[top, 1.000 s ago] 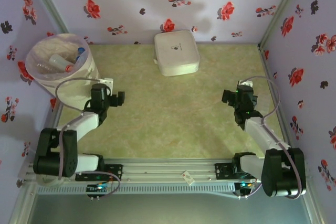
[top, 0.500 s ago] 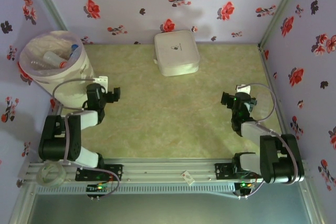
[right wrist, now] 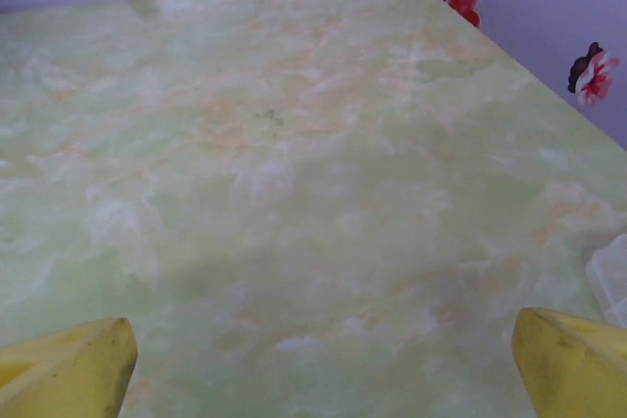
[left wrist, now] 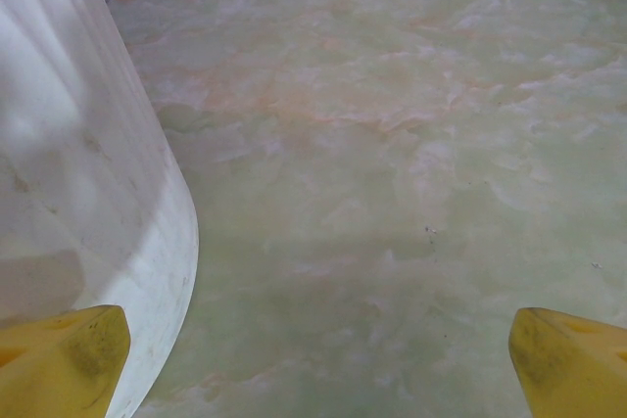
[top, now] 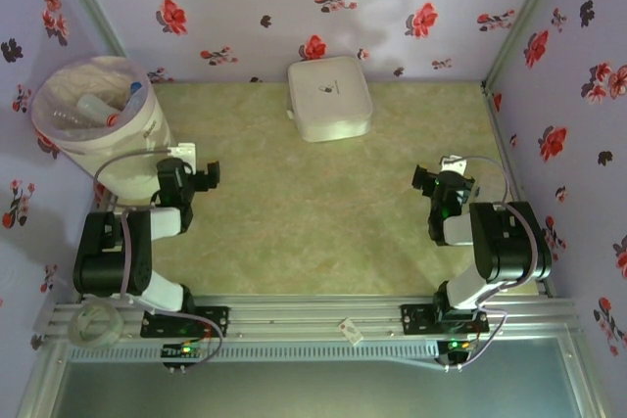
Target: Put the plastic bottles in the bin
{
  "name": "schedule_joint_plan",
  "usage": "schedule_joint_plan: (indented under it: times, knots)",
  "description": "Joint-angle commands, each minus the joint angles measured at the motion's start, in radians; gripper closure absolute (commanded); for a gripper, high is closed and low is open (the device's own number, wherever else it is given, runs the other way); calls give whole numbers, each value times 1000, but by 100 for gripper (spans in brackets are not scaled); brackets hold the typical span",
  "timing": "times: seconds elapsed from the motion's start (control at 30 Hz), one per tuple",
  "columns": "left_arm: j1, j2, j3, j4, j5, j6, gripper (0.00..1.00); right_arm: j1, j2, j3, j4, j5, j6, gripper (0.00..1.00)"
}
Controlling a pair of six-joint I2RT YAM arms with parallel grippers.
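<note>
The left jaws stand wide apart and hold nothing. In the left wrist view their yellow fingertips [left wrist: 61, 359] sit at the bottom corners with bare counter [left wrist: 392, 193] between them. The left tip is close against the wall of the bin [left wrist: 69, 163], though contact cannot be told. Since a second ago the left arm [top: 127, 242] has moved slightly to the left. The bin [top: 137, 149] has shifted a little to the left, into the far left corner. The bottles [top: 96, 105] lie inside it, one blue cap showing. The white box [top: 329, 97] at the far wall has not moved. The right arm [top: 505, 242] has changed its bend, its elbow now farther from the rail. The right jaws are also fully apart and empty, with their yellow fingertips [right wrist: 69, 369] over bare counter.
</note>
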Motion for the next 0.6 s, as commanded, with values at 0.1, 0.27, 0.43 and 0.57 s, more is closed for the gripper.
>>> schedule_joint_plan:
  times: [0.1,0.27,0.43,0.57]
  knots:
    - [11,8,-4,53,1,-14,0,-2,-9,35,5,60,34,1]
    - [10,8,-4,55,1,-14,0,0,-5,38,0,90,33,1]
    - [9,8,-5,55,1,-13,0,1,-4,40,1,90,31,1]
    - [10,8,-6,55,1,-12,0,2,-5,40,0,92,30,1]
